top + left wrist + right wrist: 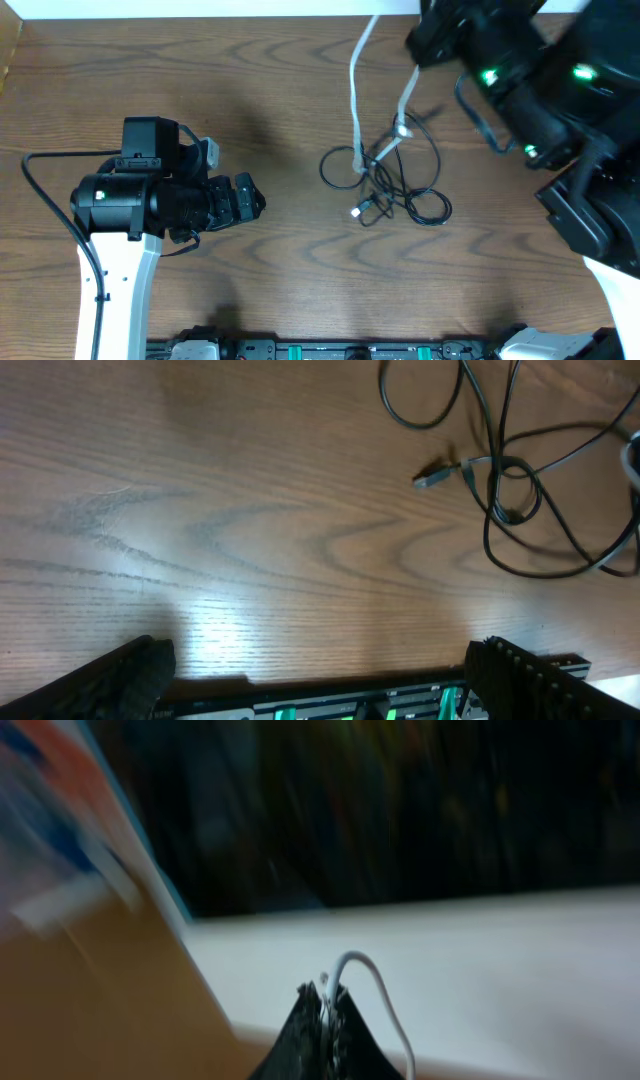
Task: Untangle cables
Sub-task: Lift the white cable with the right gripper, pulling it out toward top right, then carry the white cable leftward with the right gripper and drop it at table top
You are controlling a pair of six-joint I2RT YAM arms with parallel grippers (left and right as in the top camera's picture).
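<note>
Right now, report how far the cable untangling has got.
Done: nothing is fully freed. In hand: the right gripper is shut on the thin white cord, which stretches away from the pile. Left: the thin black cords lie looped and tangled with it; the left gripper is open, holding nothing.

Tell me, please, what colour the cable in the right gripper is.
The cable is white; the overhead view shows it best.
</note>
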